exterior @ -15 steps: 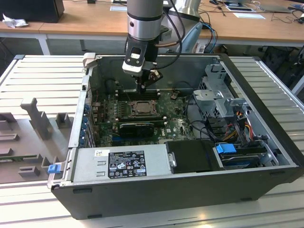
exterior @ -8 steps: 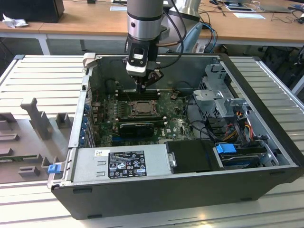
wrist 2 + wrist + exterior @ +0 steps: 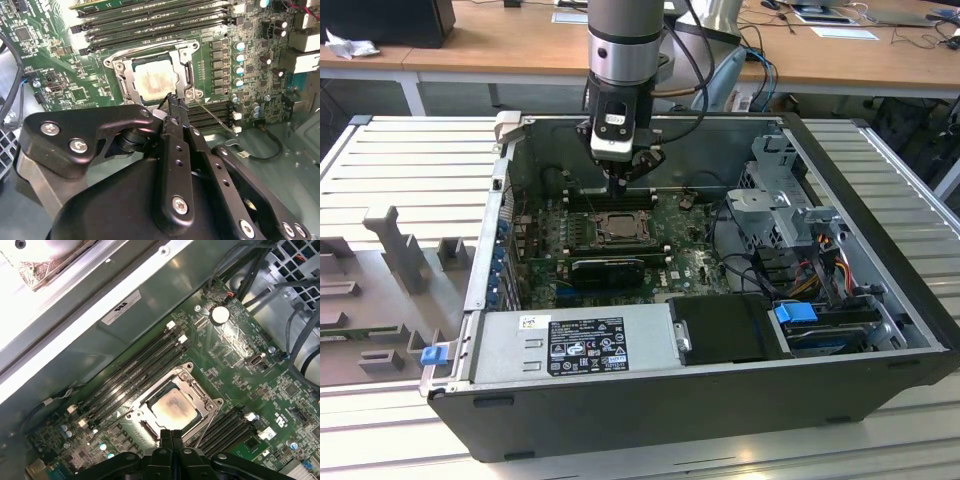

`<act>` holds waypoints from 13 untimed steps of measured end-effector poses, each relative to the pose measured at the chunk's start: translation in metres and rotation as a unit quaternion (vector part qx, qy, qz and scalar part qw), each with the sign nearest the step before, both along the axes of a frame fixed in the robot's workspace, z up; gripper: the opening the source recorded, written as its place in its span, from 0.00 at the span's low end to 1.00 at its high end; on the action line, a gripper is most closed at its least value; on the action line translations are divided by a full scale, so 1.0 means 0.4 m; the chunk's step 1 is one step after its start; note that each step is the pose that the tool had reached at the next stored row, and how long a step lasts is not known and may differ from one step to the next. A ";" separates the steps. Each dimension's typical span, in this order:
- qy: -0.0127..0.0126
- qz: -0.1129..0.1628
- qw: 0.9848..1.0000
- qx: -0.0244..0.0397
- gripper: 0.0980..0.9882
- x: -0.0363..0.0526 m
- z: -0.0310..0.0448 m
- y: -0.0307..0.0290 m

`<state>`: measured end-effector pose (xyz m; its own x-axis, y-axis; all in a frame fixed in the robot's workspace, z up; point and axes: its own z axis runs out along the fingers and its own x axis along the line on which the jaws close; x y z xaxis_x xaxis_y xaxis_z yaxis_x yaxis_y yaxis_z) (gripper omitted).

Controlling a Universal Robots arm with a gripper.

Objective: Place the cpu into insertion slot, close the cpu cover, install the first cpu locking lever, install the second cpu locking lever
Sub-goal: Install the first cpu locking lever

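My pincer [image 3: 617,186] hangs straight down into the open computer case [image 3: 880,262], over the far part of the green motherboard [image 3: 692,266], a little toward the exterior view's left. Its two fingers [image 3: 165,440] are pressed together, and I see nothing between them. In both wrist views the tips stand just beside one corner of the insertion slot [image 3: 111,64]; I cannot tell if they touch it.

The cpu [image 3: 172,407] already lies flat inside the slot, with its pale metal top facing up. The cpu cover [image 3: 187,67] is down over it, and the chip shows through the large window of the cover.

In the second wrist view a thin metal locking lever [image 3: 216,118] runs from the corner of the slot close to my fingertips out over a row of black memory slots [image 3: 215,112]. I cannot tell if it is latched.

The grey power supply [image 3: 575,342] sits at the near side of the case, well apart from my pincer.
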<state>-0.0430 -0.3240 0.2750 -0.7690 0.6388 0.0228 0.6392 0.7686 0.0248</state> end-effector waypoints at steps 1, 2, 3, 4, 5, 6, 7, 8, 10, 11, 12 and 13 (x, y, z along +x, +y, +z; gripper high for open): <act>0.000 0.006 1.000 0.000 0.01 0.000 0.000 0.000; 0.000 0.013 1.000 0.000 0.01 0.000 0.000 0.000; 0.000 0.018 1.000 0.000 0.01 0.000 0.000 0.000; 0.000 0.023 1.000 0.000 0.01 0.000 0.000 0.000; 0.000 0.026 1.000 0.000 0.01 0.000 0.000 0.000; 0.000 0.029 1.000 0.000 0.01 0.000 0.000 0.000; 0.000 0.032 0.999 0.000 0.01 0.000 0.000 0.000; 0.000 0.035 0.999 0.000 0.01 0.000 0.000 0.000; 0.000 0.040 0.999 0.000 0.01 0.000 0.000 0.000; 0.000 0.042 0.999 0.000 0.01 0.000 0.000 0.000; 0.000 0.046 0.999 0.000 0.01 0.000 0.000 0.000; 0.000 0.050 0.999 0.000 0.01 0.000 0.000 0.000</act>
